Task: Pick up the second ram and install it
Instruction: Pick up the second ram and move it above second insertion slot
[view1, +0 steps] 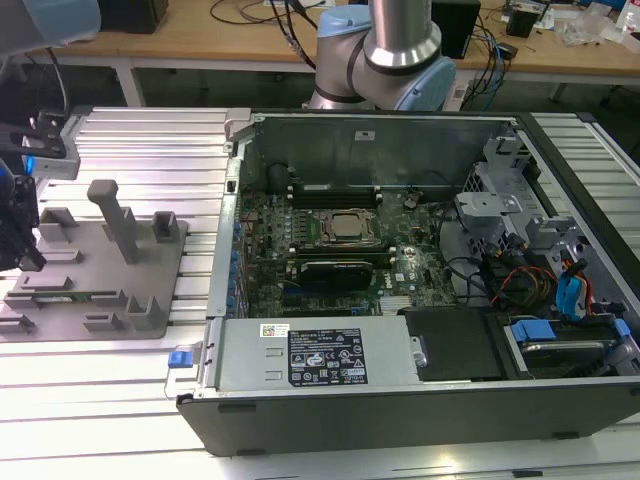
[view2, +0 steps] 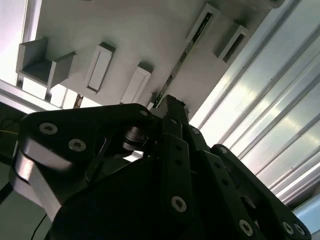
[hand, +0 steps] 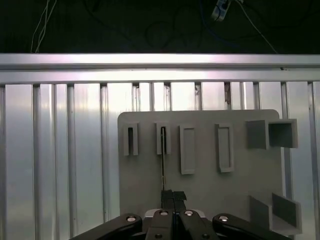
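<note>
At the bottom middle of the first wrist view, the gripper has its fingers pressed together, holding nothing. Just past it, the second ram stands on its edge in the gray tray. I think it is not picked up yet, so no ram job is done.

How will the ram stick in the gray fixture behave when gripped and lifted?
The second ram stands thin and edge-on, so probably light, stiff, yet fragile. Slots in the gray fixture hold it, so tipping seems unlikely.
</note>
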